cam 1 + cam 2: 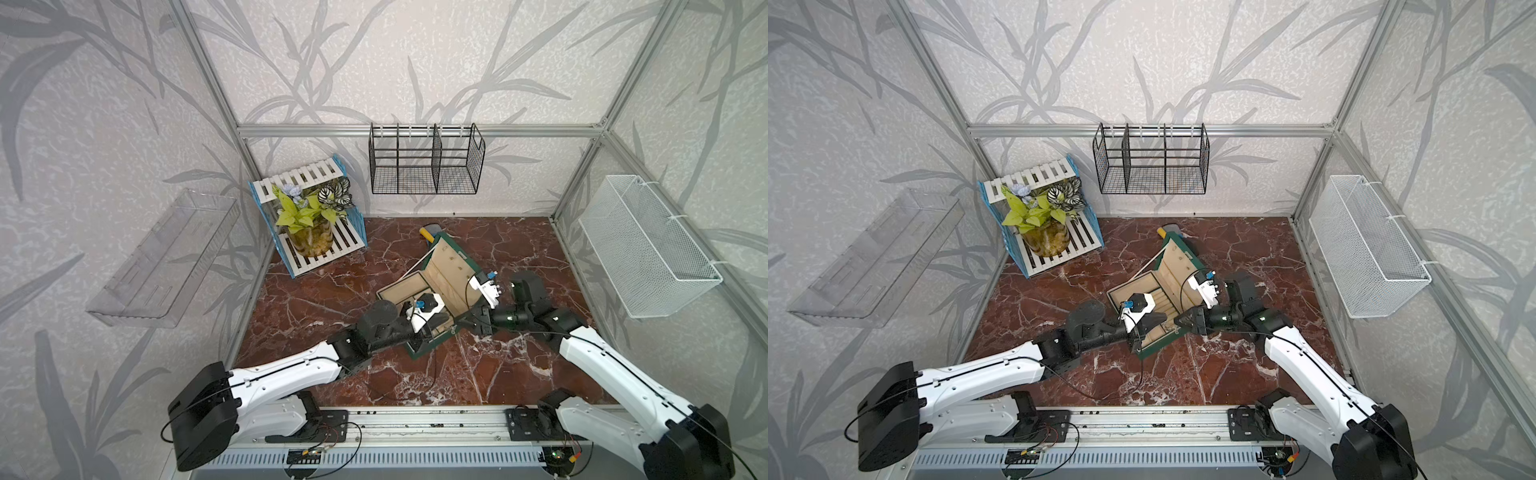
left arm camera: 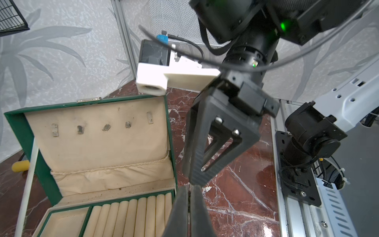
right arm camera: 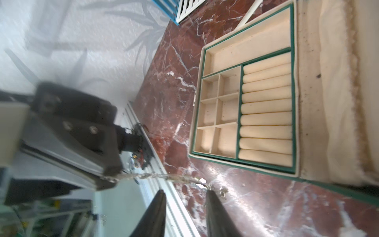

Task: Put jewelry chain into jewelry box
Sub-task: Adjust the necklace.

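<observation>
The chain is not yet in the box. It hangs stretched above the tabletop, by the open box's near right corner. The left gripper, pressed together, pinches one end. The right gripper is spread, with the chain touching one finger. Carrying it over a compartment and dropping it are left.

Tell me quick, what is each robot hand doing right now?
Left hand: closed, pinching the jewelry chain.
Right hand: open, not gripping anything.
</observation>
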`<state>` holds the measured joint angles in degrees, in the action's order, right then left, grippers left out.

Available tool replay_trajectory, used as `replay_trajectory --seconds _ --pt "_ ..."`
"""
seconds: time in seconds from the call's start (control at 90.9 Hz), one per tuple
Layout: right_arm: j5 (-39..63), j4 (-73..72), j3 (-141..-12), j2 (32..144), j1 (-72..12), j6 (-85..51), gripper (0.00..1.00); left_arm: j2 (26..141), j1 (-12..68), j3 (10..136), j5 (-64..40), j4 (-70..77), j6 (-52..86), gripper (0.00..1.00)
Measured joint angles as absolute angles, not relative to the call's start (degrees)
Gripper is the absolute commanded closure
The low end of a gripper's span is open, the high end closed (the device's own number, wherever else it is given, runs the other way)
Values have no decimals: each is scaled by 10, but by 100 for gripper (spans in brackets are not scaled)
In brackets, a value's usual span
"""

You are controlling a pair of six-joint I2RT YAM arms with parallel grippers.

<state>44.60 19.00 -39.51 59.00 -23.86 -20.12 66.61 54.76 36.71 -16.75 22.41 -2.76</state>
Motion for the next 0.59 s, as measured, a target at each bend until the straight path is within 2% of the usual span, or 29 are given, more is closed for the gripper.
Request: replay_trajectory --seconds 0.187,0.385,0.594 --pt "466 125 -349 570 -239 -175 37 675 548 394 -178 194 -22 100" --pt "475 57 -304 530 -251 -149 37 675 548 404 -182 169 -12 100" --pt "470 1 -294 503 -302 -106 39 675 548 410 -196 153 1 100"
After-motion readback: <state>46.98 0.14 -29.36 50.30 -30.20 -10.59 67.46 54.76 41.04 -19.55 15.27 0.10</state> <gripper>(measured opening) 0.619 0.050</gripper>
